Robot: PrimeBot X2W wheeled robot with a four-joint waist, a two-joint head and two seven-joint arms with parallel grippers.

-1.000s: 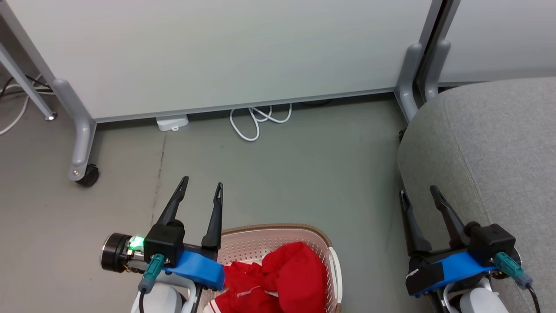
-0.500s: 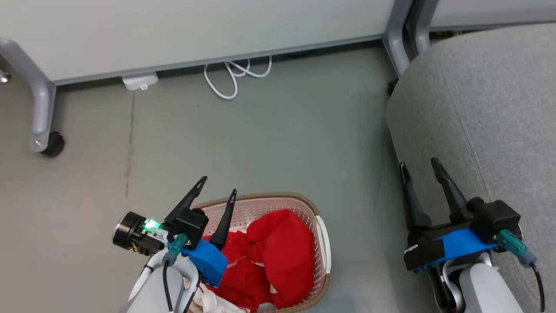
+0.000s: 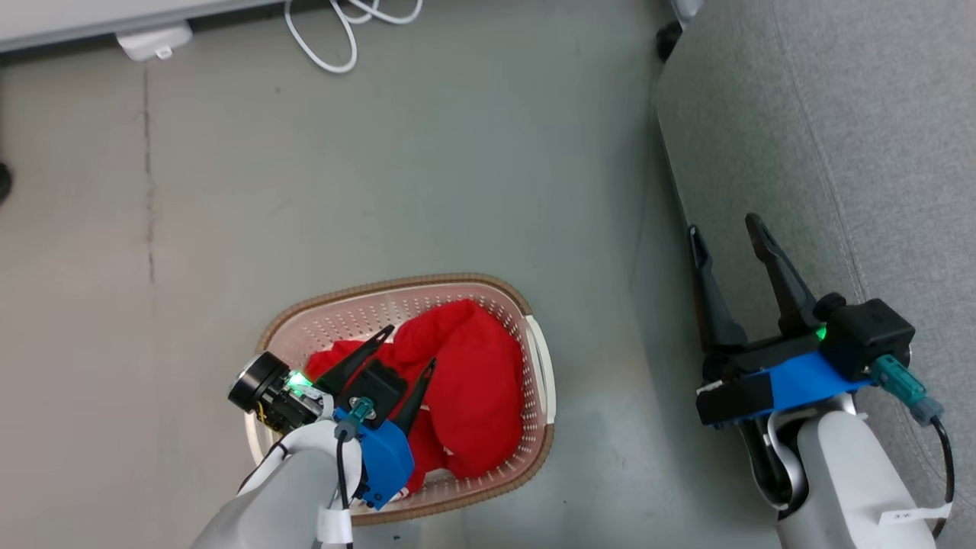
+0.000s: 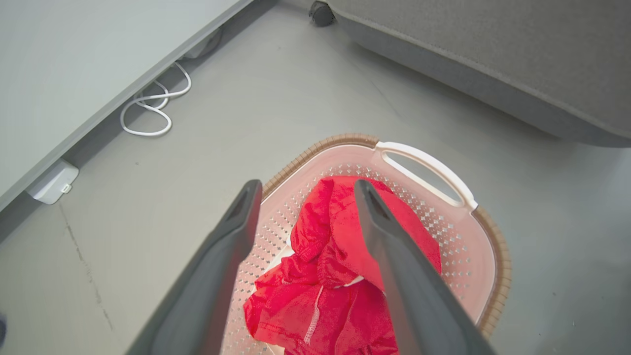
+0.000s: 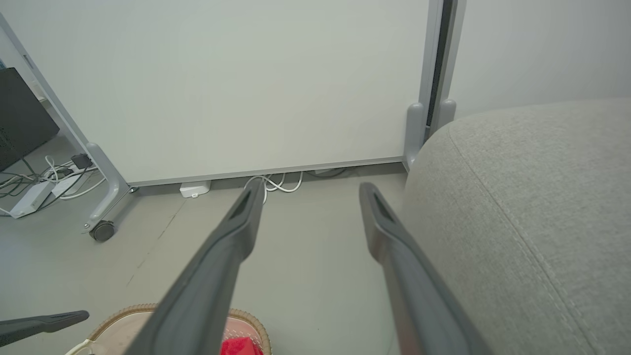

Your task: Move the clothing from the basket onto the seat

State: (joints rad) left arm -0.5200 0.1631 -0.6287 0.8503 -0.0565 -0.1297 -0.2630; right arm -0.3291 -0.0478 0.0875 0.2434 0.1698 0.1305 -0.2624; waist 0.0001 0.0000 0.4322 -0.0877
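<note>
While its two fingers stand spread with nothing between them, the left tool (image 3: 412, 345) hangs over the basket (image 3: 347, 314), tips aimed down at the clothing (image 3: 476, 381), a crumpled red heap lying inside. The basket sits on the grey floor (image 3: 381, 175). The right tool (image 3: 723, 225), fingers likewise apart and empty, hovers at the edge of the seat (image 3: 862, 152), well apart from the basket.

Floor: smooth grey floor (image 3: 473, 175), hairline crack (image 3: 147, 191) | Backdrop: pale partition panel (image 5: 236, 88) on castered legs (image 5: 106, 197) | Base: looped white cable (image 3: 333, 69), white box (image 3: 156, 42)
</note>
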